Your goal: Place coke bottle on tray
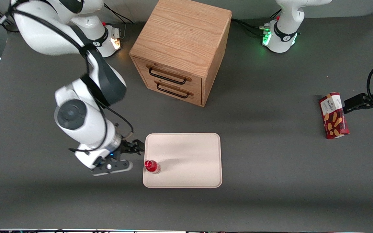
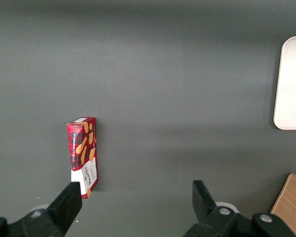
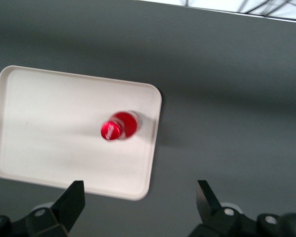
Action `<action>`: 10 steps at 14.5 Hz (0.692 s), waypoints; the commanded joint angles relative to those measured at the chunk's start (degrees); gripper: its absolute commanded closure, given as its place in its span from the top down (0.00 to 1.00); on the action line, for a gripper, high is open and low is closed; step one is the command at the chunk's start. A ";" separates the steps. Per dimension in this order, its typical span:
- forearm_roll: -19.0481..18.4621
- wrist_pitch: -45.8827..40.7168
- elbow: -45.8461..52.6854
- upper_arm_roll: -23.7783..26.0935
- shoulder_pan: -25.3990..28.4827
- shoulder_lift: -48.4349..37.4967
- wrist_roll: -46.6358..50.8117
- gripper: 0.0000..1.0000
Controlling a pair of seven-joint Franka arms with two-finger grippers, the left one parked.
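The small red coke bottle (image 1: 151, 166) stands upright on the pale beige-pink tray (image 1: 186, 152), close to the tray's edge toward the working arm's end and near its corner closest to the front camera. In the right wrist view the bottle (image 3: 119, 126) shows from above, red cap up, on the tray (image 3: 49, 123). My gripper (image 1: 134, 149) hovers beside the tray's edge, just off the tray and apart from the bottle. Its fingers are spread wide and empty; in the right wrist view the gripper (image 3: 140, 200) holds nothing between them.
A wooden two-drawer cabinet (image 1: 181, 48) stands farther from the front camera than the tray. A red biscuit box (image 1: 333, 115) lies toward the parked arm's end of the table and also shows in the left wrist view (image 2: 83, 154). Dark grey tabletop (image 1: 270, 161) surrounds the tray.
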 commanded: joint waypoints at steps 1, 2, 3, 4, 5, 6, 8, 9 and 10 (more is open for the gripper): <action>6.92 -1.97 -10.64 -4.49 -1.95 -11.62 1.18 1.00; 9.91 -2.06 -14.06 -7.55 -1.95 -15.49 0.48 1.00; 12.46 -2.06 -17.66 -10.02 -1.87 -19.36 0.30 1.00; 13.97 -2.06 -21.53 -12.05 -1.87 -22.96 0.21 1.00; 14.77 -2.06 -26.27 -14.24 -1.87 -26.74 0.04 1.00; 15.99 -1.98 -30.23 -16.18 -1.87 -30.17 -0.31 1.00; 17.32 -2.24 -37.52 -19.43 -1.78 -37.20 -3.38 1.00; 17.41 -2.41 -41.22 -21.02 -1.78 -40.72 -5.40 1.00; 17.41 -2.50 -44.21 -22.51 -1.69 -43.71 -7.16 1.00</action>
